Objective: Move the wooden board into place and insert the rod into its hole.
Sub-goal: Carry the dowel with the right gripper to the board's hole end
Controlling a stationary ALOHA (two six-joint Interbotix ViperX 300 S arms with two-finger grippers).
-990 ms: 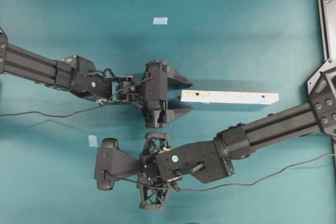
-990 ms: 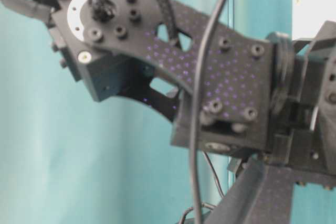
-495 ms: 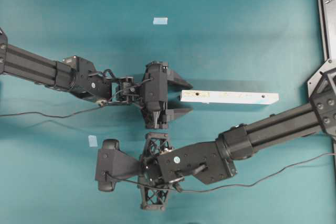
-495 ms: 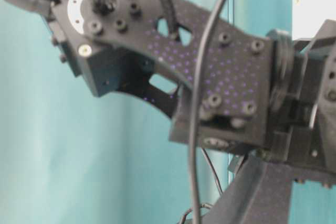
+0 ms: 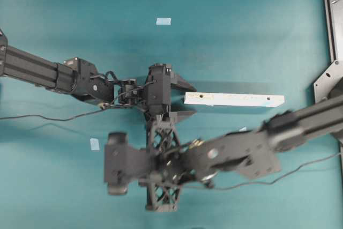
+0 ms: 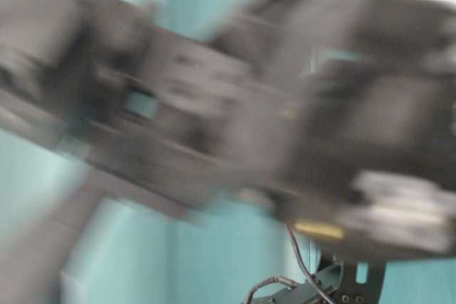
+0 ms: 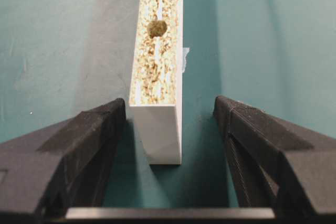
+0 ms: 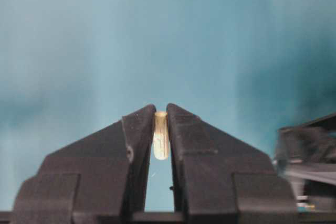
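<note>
The wooden board lies flat on the teal table, long axis left to right. Its near end sits between the jaws of my left gripper, which is open: the left finger is close beside it and a wide gap remains on the right. A dark hole shows in the board's speckled top edge. My left gripper straddles the board's left end from the left. My right gripper is shut on the rod, a small cream peg held upright above the table. Its wrist hangs below the left gripper.
Pale-blue tape squares lie at the back and at the front left. A small tape scrap sticks beside the board. A black frame borders the right edge. The table-level view is filled by a blurred dark arm.
The right arm has risen and shifted right with the rod, blurring the table-level view. The left gripper's jaws have narrowed a little around the board's end.
</note>
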